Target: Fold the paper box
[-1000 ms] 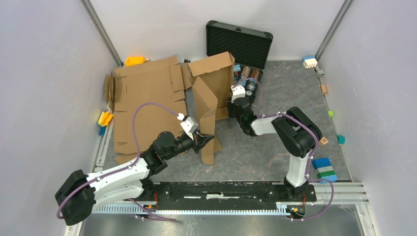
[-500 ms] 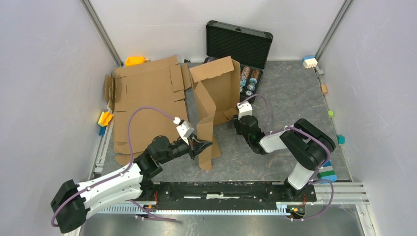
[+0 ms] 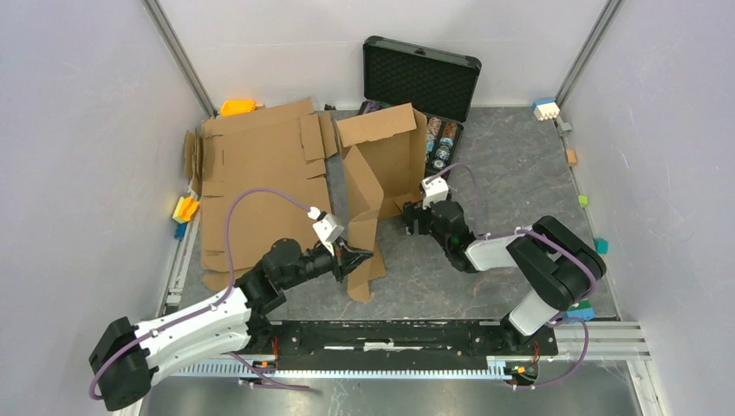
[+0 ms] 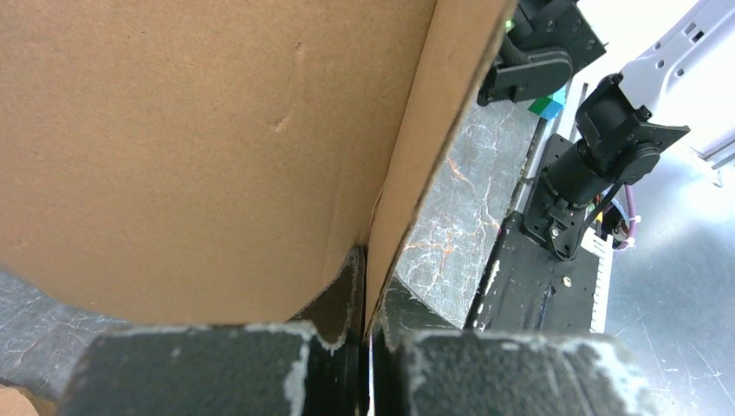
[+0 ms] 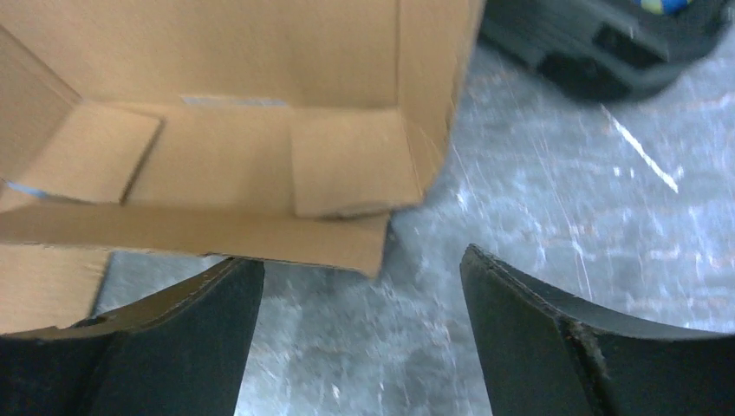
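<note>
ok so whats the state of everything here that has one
paper box: half folded, walls partly up
left gripper: shut on paper box flap
right gripper: open, holding nothing
black case: lid open
flat cardboard sheet: unfolded, lying flat

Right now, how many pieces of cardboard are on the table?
2: the paper box, partly folded, mid-table; a flat cardboard blank left of it. More may hide underneath.
</note>
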Motion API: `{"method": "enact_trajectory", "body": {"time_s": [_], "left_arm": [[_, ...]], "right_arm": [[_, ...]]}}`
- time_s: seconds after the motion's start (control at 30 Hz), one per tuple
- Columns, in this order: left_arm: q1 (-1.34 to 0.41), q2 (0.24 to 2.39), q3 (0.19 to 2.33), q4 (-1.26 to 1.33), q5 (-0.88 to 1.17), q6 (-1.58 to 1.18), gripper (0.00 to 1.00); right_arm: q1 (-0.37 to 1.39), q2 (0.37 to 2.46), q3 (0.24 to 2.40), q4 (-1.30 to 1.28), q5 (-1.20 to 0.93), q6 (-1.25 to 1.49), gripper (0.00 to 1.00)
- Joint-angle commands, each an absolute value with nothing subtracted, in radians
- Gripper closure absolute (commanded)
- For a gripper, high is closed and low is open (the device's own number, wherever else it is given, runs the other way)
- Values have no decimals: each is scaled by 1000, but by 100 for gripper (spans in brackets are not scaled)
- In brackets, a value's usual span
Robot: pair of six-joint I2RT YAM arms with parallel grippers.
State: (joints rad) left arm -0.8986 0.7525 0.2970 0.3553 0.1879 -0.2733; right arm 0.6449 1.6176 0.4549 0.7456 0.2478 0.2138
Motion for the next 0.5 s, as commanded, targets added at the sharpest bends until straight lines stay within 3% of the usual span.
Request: {"method": "enact_trajectory", "body": {"time_s": [0.0, 0.47], "left_arm": [[-902, 795, 314, 276, 186, -319, 97], [-902, 830, 328, 291, 184, -305, 97]], "right_arm": [[634, 1645, 579, 724, 209, 227, 5], [506, 1797, 692, 771, -73, 197, 2]]}}
